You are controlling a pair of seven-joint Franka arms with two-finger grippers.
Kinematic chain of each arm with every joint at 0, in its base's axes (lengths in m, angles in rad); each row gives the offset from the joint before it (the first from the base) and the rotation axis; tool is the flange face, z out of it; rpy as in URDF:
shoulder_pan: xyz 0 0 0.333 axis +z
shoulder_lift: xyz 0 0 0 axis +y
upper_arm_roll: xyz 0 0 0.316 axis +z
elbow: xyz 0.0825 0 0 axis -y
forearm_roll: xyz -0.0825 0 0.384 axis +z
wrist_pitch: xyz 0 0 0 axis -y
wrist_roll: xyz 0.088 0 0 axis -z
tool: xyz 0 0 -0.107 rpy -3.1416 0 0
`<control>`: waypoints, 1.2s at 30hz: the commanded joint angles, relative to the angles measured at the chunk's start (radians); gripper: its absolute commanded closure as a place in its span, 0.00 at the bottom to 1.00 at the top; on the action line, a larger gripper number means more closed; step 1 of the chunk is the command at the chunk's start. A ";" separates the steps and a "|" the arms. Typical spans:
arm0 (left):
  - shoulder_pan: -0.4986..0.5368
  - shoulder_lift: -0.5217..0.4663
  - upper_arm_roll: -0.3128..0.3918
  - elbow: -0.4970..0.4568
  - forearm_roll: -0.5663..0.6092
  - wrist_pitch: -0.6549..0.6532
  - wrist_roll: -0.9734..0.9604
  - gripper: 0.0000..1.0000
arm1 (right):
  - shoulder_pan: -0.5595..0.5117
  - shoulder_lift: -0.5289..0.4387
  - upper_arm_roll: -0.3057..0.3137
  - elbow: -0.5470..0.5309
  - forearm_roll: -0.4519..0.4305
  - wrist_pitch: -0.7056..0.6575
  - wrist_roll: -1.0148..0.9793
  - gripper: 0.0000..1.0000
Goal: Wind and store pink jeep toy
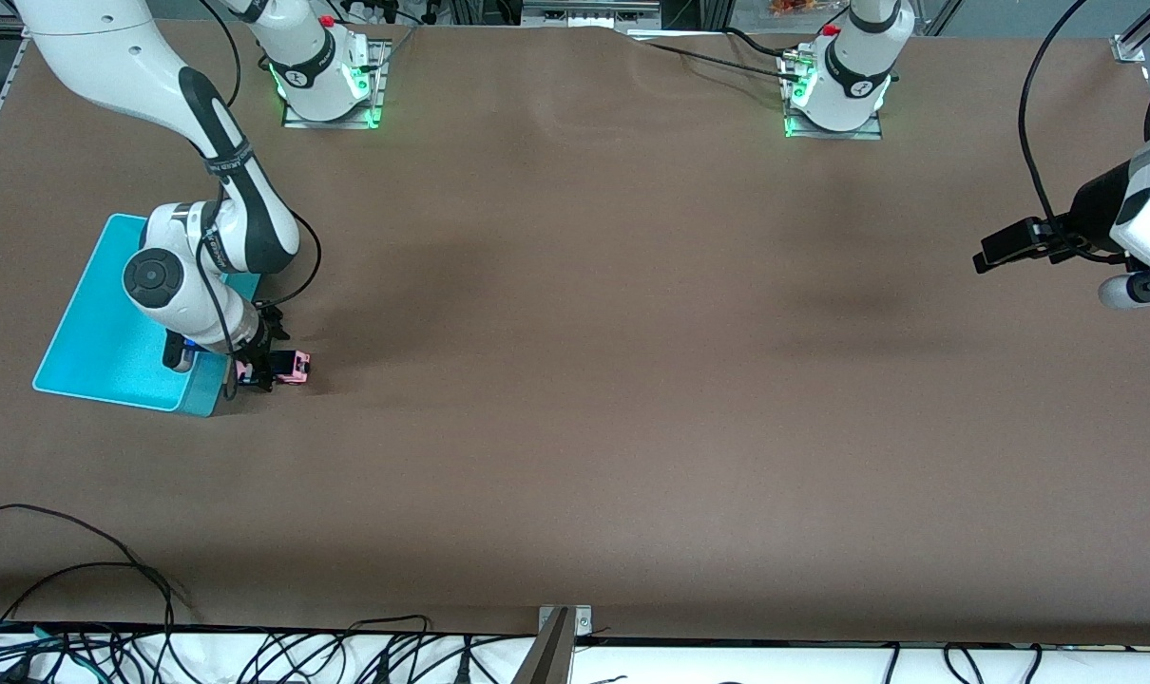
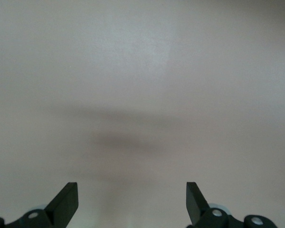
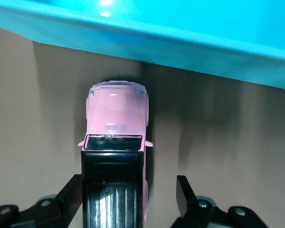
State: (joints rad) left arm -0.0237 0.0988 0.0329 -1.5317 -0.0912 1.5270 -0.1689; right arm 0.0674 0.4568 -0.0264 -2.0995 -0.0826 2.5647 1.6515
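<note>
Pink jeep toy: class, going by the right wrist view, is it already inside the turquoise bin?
No. The pink jeep toy stands on the brown table just outside the turquoise bin, between the right gripper fingers.

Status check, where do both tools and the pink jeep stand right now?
Right tool open, straddling the pink jeep toy on the table beside the turquoise bin. Left tool open, waiting over bare table at its own end. Nothing in the way.
</note>
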 commanded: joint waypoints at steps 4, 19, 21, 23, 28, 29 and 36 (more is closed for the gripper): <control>-0.001 -0.021 -0.002 -0.016 0.024 -0.007 0.016 0.00 | 0.003 -0.001 -0.003 -0.005 -0.026 0.017 0.054 0.74; -0.001 -0.021 -0.002 -0.016 0.024 -0.007 0.016 0.00 | 0.045 -0.027 -0.001 0.209 -0.066 -0.311 0.059 0.75; -0.001 -0.022 -0.002 -0.016 0.024 -0.007 0.016 0.00 | 0.045 -0.038 -0.001 0.245 -0.080 -0.372 0.047 0.75; -0.001 -0.021 -0.002 -0.016 0.024 -0.007 0.016 0.00 | 0.043 -0.044 -0.003 0.282 -0.092 -0.425 0.013 0.75; -0.001 -0.021 -0.002 -0.016 0.024 -0.008 0.016 0.00 | 0.029 -0.049 -0.009 0.387 -0.091 -0.576 -0.152 0.75; -0.001 -0.021 -0.002 -0.016 0.024 -0.008 0.016 0.00 | 0.028 -0.047 -0.012 0.406 -0.086 -0.612 -0.198 0.75; -0.001 -0.021 -0.002 -0.016 0.024 -0.008 0.016 0.00 | 0.011 -0.064 -0.036 0.469 -0.062 -0.781 -0.508 0.79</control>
State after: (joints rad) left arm -0.0237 0.0988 0.0328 -1.5317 -0.0912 1.5261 -0.1689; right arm 0.0938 0.4000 -0.0452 -1.6835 -0.1560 1.8878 1.3461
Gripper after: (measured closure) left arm 0.000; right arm 0.489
